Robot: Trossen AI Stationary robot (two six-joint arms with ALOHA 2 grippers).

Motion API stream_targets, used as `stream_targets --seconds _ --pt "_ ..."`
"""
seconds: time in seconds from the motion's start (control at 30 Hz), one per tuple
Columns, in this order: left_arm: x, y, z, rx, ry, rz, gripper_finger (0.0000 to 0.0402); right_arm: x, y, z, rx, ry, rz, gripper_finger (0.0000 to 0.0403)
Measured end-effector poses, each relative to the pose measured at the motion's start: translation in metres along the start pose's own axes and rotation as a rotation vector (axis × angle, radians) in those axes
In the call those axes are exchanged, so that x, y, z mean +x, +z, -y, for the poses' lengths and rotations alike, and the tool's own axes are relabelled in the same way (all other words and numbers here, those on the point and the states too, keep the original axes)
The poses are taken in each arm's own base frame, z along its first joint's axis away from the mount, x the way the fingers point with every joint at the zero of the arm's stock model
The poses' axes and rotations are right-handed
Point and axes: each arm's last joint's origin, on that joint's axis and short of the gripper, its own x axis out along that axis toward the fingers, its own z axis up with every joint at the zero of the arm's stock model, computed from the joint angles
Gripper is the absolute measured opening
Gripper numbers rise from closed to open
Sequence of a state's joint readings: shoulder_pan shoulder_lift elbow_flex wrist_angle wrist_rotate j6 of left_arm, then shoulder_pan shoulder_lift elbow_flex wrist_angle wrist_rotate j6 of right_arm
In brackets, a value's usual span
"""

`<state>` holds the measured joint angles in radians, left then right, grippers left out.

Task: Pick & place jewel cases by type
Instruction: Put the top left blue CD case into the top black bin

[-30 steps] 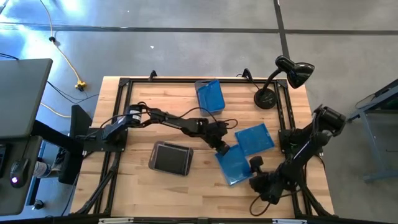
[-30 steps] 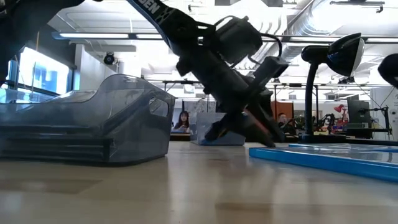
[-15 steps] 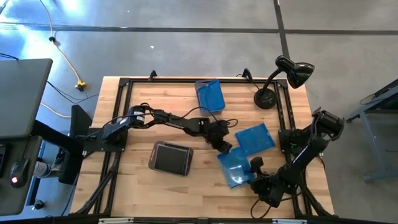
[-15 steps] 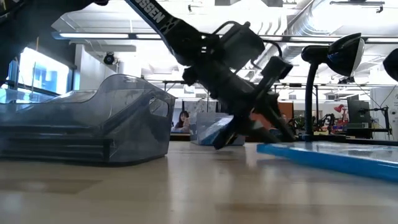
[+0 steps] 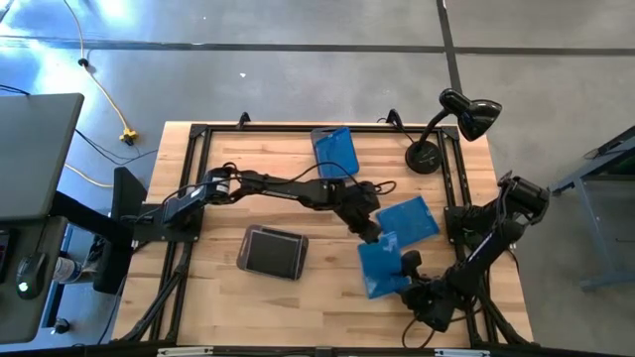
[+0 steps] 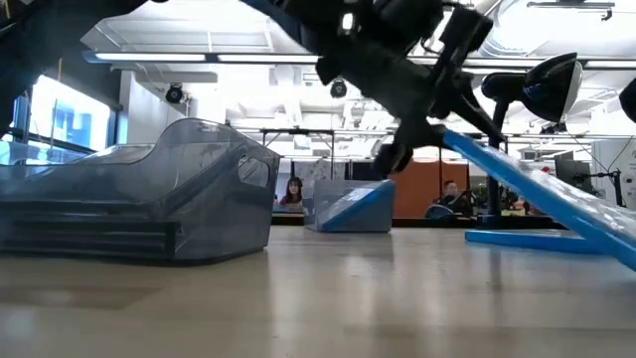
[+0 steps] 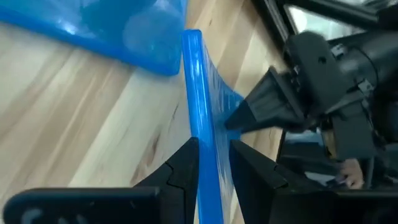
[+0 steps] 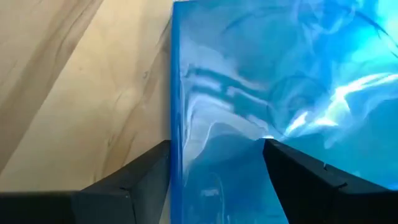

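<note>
Wooden table (image 5: 218, 297): our left gripper (image 5: 371, 232), clamped on a blue jewel case (image 5: 382, 266), has tilted it up; right gripper (image 5: 409, 266) open beside it.

Wooden table (image 5: 218, 297): smoky tub (image 5: 272, 252), black lamp (image 5: 425, 157), flat blue jewel case (image 5: 409, 219).

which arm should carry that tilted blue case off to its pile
Left. The left gripper is already shut on the tilted blue case, one edge raised off the table. The right gripper sits open at the case's other end.
</note>
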<state>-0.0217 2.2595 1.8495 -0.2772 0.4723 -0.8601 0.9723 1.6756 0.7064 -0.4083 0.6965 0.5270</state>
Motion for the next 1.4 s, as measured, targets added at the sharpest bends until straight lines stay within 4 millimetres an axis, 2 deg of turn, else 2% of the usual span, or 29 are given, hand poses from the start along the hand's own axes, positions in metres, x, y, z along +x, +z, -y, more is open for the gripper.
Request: stream_targets --seconds 0.17,0.3,0.6,0.73,0.83,1.03,1.2,1.4 --pt "-0.003 -0.008 -0.004 -0.050 0.103 -0.069 0.0086 -0.005 -0.005 -0.005 -0.025 -0.044 0.040 0.0247" --pt "-0.002 -0.011 -0.005 -0.043 0.119 -0.088 0.0086 -0.012 -0.008 -0.010 -0.061 -0.093 0.098 0.0247" --pt "0.014 -0.014 -0.022 -0.093 0.114 -0.133 0.0086 -0.014 -0.012 -0.009 -0.104 -0.144 0.105 0.0247" --pt "0.026 -0.011 -0.028 -0.103 0.044 -0.138 0.0086 -0.015 -0.012 -0.010 -0.125 -0.127 0.098 0.0247" --pt "0.025 -0.007 -0.022 -0.072 -0.017 -0.126 0.0086 -0.015 -0.012 -0.010 -0.128 -0.121 0.093 0.0247" --pt "0.028 -0.007 -0.008 -0.024 -0.181 -0.162 0.0085 -0.016 -0.014 -0.003 -0.127 -0.248 0.126 0.0247" --pt "0.028 -0.007 -0.010 -0.088 -0.141 -0.150 0.0085 -0.016 -0.016 -0.002 -0.131 -0.255 0.117 0.0247" --pt "0.029 -0.009 -0.011 -0.097 -0.114 -0.145 0.0085 -0.022 -0.021 -0.011 -0.074 -0.149 0.092 0.0247"
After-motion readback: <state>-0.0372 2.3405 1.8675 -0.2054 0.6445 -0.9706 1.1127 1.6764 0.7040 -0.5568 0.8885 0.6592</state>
